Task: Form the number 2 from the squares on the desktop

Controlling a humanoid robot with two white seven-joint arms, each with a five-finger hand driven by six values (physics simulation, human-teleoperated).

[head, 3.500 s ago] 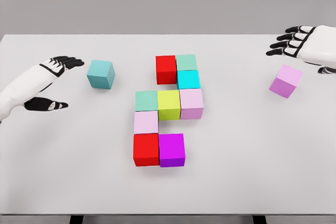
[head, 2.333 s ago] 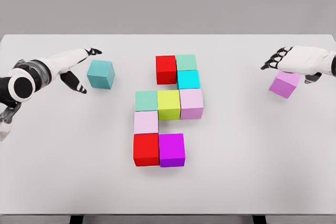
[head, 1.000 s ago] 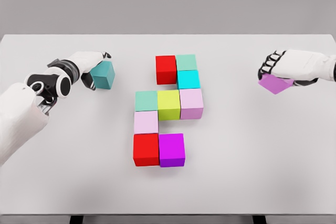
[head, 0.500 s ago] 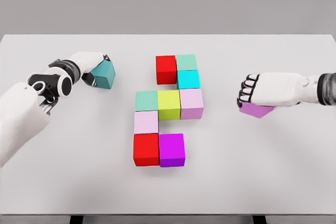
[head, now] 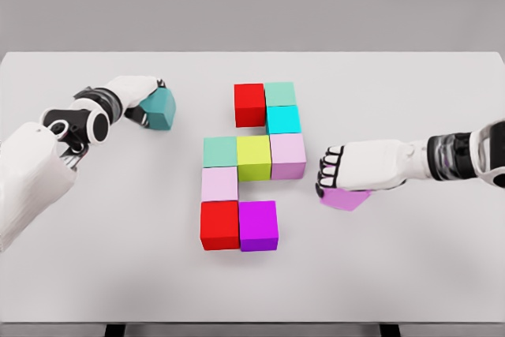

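Several coloured cubes form a stepped figure at the table's middle: a red cube (head: 249,104) and mint cube (head: 280,93) on top, a cyan cube (head: 283,119), then green (head: 220,151), yellow (head: 254,156) and pale pink (head: 288,155), a pink cube (head: 219,184), and a red (head: 219,225) and magenta cube (head: 259,225) at the bottom. My right hand (head: 341,173) is shut on a violet cube (head: 345,198), just right of the figure. My left hand (head: 144,96) is shut on a teal cube (head: 161,108) at the left.
The white table (head: 410,274) stretches wide around the figure. Its front edge runs along the bottom of the view, with dark legs showing below.
My right hand has carried the violet cube leftward and nearer, from the far right to beside the figure. The left hand closed on the teal cube, which is now slightly tilted.
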